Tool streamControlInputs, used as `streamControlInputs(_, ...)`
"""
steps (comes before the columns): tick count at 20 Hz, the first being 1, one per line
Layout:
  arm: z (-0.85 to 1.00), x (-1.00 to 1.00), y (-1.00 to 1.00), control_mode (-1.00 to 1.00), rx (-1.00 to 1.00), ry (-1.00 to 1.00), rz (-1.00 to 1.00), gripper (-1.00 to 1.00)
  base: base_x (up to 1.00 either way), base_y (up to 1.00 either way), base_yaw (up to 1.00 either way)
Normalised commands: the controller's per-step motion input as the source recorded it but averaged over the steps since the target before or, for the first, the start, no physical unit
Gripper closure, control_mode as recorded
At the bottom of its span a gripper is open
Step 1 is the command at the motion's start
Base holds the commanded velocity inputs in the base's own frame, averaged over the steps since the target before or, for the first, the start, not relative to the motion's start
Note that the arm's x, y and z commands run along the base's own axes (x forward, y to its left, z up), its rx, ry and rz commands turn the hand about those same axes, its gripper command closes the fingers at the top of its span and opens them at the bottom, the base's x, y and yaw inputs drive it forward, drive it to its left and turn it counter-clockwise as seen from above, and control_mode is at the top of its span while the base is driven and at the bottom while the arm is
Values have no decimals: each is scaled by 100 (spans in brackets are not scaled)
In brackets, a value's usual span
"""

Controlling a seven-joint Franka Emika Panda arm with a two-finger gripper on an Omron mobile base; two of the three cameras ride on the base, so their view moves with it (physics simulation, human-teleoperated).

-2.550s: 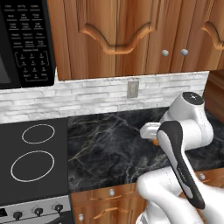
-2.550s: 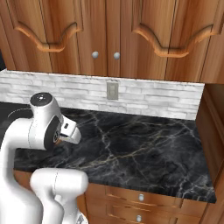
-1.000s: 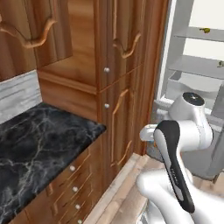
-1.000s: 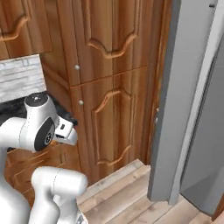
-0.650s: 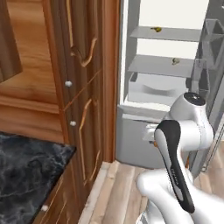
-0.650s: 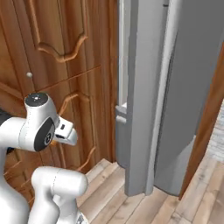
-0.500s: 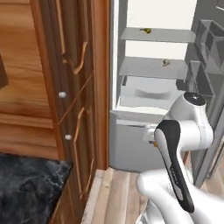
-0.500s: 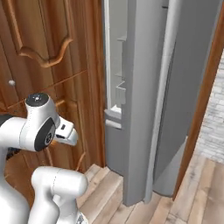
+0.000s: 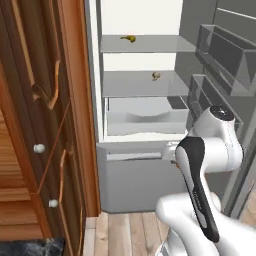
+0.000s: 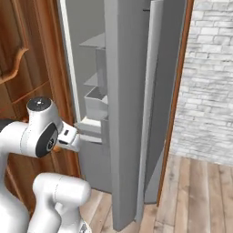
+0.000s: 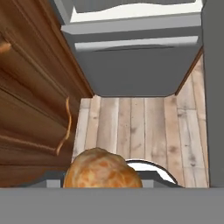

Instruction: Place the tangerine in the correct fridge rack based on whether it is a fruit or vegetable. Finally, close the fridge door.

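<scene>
**Where everything sits**

The fridge (image 9: 145, 100) stands open in front of me. The wooden cabinet (image 9: 45, 125) is on its left. The fridge door (image 10: 125, 109) swings out on the right, with bins (image 9: 225, 55) on its inside. Inside the fridge, the top fridge rack (image 9: 147, 46) has a banana (image 9: 128, 38) on it. The shelf (image 9: 145, 84) below has a small lump (image 9: 156, 76) on it. Under that shelf is a drawer (image 9: 145, 120). I hold the tangerine (image 11: 103, 168) low, above the wood floor (image 11: 135, 122), in front of the fridge.
</scene>
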Motion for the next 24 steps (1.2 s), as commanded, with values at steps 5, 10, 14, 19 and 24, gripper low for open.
streamControlInputs(5, 0, 0, 0, 100, 0, 0, 0, 100, 54, 26, -21)
streamControlInputs(10, 0, 0, 0, 100, 0, 0, 0, 100, 49, 20, -12)
streamControlInputs(14, 0, 0, 0, 100, 0, 0, 0, 100, 38, 39, -3)
streamControlInputs(19, 0, 0, 0, 100, 0, 0, 0, 100, 37, 47, 0)
streamControlInputs(24, 0, 0, 0, 100, 0, 0, 0, 100, 36, 29, 0)
